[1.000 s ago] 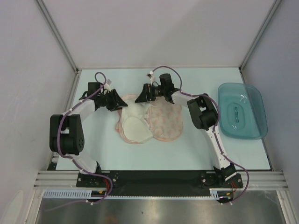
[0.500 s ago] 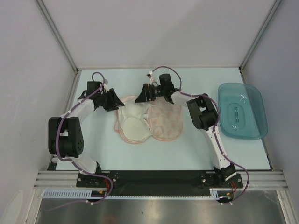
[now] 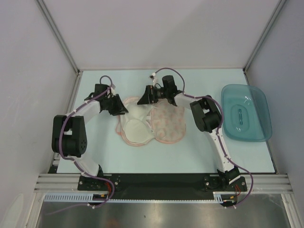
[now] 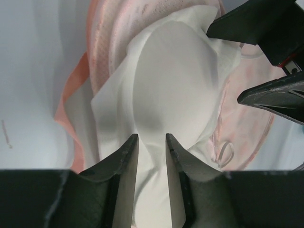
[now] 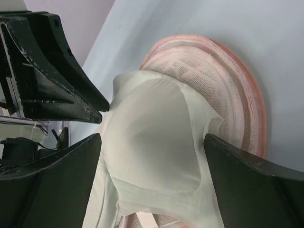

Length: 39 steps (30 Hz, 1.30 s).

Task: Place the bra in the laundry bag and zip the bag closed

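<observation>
While spread wide astride the cup, gripped nothing with right gripper [image 5: 152, 137]. Hovered over bra [image 4: 175, 90] with part-open fingers [image 4: 122, 164] of left gripper [image 4: 150, 138], lower centre of that wrist view. Lay white over left lobe of open bag [image 3: 168, 126], mid-frame in top view, well left of tray [image 3: 259, 102].
</observation>
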{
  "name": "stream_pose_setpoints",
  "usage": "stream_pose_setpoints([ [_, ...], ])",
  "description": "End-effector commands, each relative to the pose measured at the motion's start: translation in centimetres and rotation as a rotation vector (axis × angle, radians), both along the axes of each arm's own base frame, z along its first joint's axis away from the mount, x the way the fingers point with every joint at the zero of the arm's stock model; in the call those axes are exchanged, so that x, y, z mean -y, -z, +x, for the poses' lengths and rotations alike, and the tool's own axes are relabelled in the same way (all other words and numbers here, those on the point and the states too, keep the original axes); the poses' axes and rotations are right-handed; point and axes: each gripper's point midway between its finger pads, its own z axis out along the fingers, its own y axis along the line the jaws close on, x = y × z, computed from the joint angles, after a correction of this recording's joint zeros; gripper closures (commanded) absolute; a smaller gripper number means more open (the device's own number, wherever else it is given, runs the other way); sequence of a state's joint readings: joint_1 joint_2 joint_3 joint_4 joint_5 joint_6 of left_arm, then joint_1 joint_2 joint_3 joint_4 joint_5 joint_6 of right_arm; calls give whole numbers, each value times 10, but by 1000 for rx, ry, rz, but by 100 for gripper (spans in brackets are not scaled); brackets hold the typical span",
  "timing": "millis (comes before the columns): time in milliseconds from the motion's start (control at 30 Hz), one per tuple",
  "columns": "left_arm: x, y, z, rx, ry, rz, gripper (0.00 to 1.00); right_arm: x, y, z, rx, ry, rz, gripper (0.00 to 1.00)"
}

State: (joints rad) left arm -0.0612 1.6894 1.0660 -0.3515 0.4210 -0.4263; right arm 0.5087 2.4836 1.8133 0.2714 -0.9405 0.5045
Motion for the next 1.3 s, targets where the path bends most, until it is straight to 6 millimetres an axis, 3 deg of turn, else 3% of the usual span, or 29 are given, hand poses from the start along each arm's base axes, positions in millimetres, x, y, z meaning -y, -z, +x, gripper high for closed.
stream_pose_setpoints([
  [0,4,6,0,-3,5,14,63,-2,-43,-1,74,-19,56,5],
  [233,-2,-9,-8,47,-26,72,59,0,-39,-3,67,-22,51,5],
  [400,-4,-4,-17,35,-42,70,52,-1,-39,-3,68,-23,55,5],
  [600,13,5,-14,16,-3,-7,61,-3,-39,-4,62,-23,62,5],
  [733,20,1,-10,35,5,-29,66,-6,-38,-6,60,-29,62,6],
  [867,28,0,-7,28,18,-66,64,-8,-39,-6,66,-32,65,6],
  [1167,24,11,-9,-3,-3,-37,57,-8,-37,-6,63,-32,57,6],
  [1267,29,15,-6,-19,28,-55,64,-8,-37,-5,61,-26,55,6],
])
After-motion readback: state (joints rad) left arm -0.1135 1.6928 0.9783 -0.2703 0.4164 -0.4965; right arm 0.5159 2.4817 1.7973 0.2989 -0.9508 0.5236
